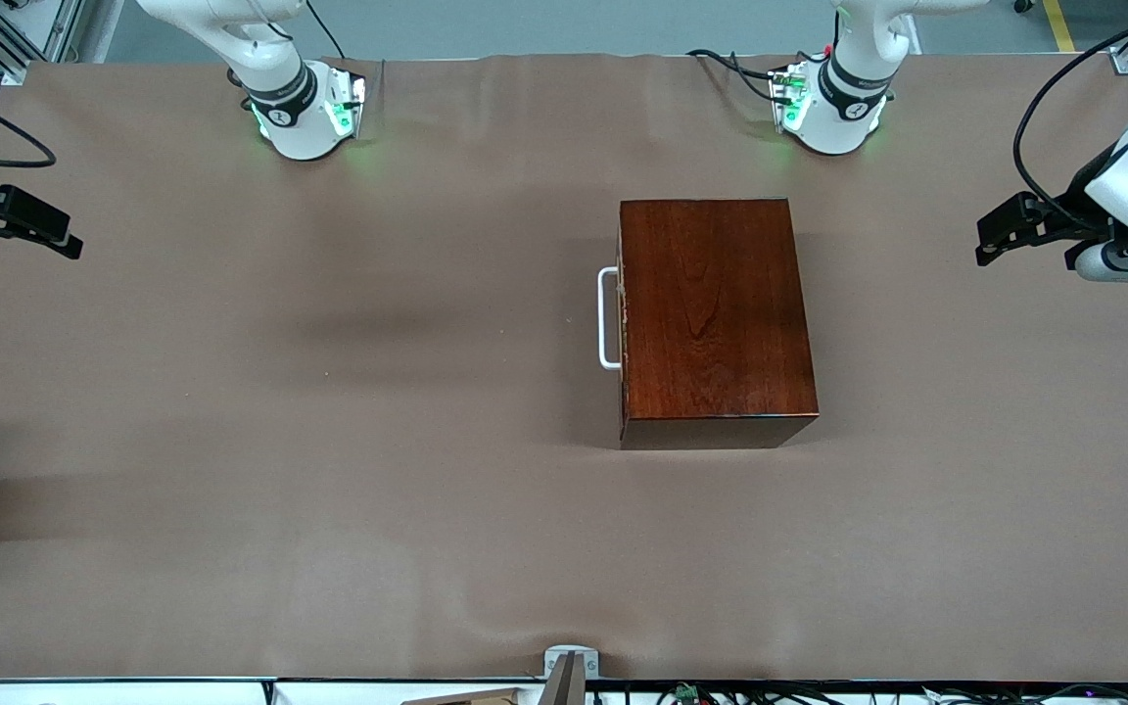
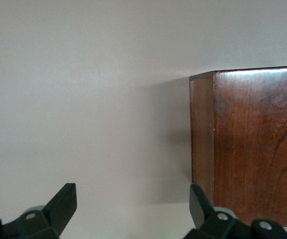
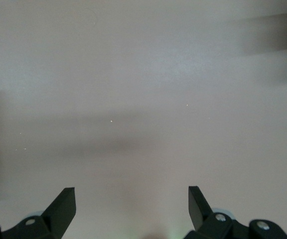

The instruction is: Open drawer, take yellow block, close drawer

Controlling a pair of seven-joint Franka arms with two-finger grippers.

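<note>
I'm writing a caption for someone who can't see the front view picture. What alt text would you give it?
A dark reddish-brown wooden box sits on a brown table, its drawer shut, the white handle facing the right arm's end. The left gripper and right gripper wait, open, over opposite ends of the table. No yellow block is visible.

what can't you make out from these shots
- Yellow block: in no view; the drawer of the wooden box is shut, hiding its inside.
- Drawer front: front view shows only its top edge and white handle.
- Right hand: front view's edge cuts off its arm.
- Left hand: seen side-on there.
</note>
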